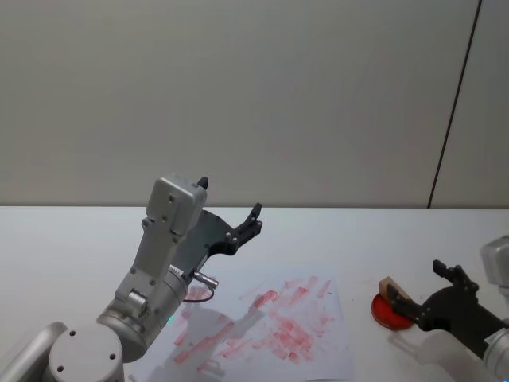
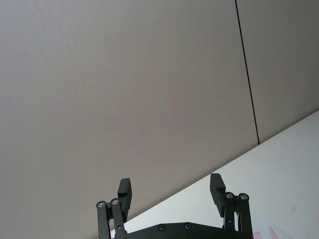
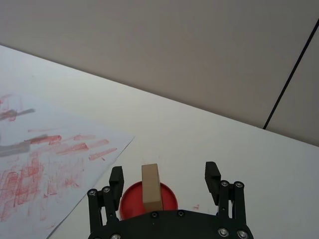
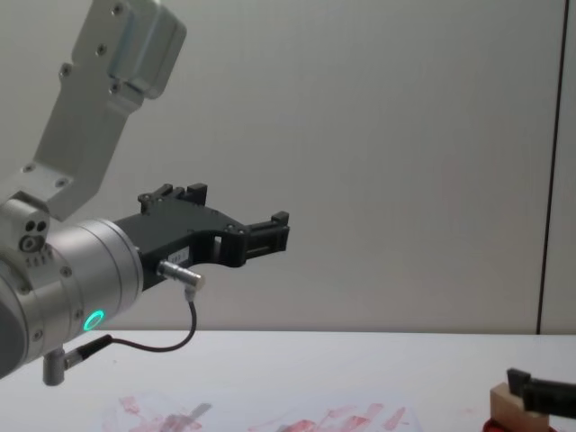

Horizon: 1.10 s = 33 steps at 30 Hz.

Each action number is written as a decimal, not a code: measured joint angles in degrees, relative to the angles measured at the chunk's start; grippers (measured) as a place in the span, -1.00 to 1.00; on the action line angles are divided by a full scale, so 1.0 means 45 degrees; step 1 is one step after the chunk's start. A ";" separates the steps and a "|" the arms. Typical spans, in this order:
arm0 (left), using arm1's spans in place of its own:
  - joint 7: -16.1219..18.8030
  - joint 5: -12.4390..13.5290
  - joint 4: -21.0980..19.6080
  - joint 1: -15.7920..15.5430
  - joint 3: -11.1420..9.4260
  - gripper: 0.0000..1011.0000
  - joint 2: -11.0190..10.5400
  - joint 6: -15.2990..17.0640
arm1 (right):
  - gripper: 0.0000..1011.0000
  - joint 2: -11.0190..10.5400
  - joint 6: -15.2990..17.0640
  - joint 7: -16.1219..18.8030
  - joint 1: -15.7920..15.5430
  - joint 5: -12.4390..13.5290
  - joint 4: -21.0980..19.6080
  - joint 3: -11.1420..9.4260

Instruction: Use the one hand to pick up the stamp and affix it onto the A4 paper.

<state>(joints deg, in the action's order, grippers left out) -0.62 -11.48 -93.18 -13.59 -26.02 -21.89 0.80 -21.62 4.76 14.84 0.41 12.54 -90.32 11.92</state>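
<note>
While the left gripper (image 1: pixel 229 199) hangs spread and idle left of centre, above the A4 paper (image 1: pixel 322 354), the right gripper (image 3: pixel 164 173) sits at the lower right, its fingers spread either side of the stamp (image 3: pixel 150 186) without pinching it. The stamp stands upright on the red ink pad (image 3: pixel 170 197) (nearer one finger). Closing unevenly could tip it or drag the pad across the counter (image 1: pixel 413 231).

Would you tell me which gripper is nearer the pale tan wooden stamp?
Right. The right gripper flanks the stamp; the left gripper is raised beyond the red-smeared white paper.
</note>
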 joint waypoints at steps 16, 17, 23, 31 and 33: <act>0.0000 0.0000 0.0000 0.0000 0.0000 0.98 0.0000 0.0000 | 0.98 0.0494 0.0252 0.0655 0.0955 -0.0571 0.1421 0.0259; 0.0000 0.0000 0.0000 0.0000 0.0000 0.98 0.0000 0.0000 | 0.98 0.0513 0.0278 0.0687 0.0994 -0.0597 0.1473 0.0268; 0.0000 0.0000 0.0000 0.0000 0.0000 0.98 0.0000 0.0000 | 0.91 0.0648 0.0403 0.0867 0.1259 -0.0732 0.1823 0.0337; 0.0000 0.0000 0.0000 0.0000 0.0000 0.98 0.0000 0.0000 | 0.55 0.0765 0.0560 0.1047 0.1535 -0.0850 0.2200 0.0388; 0.0000 0.0000 0.0000 0.0000 0.0000 0.98 0.0000 0.0000 | 0.44 0.0783 0.0596 0.1089 0.1593 -0.0872 0.2284 0.0395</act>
<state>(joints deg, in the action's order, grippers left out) -0.63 -11.48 -93.18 -13.59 -26.02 -21.89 0.80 -18.09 7.44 19.75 7.58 8.62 -80.04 13.70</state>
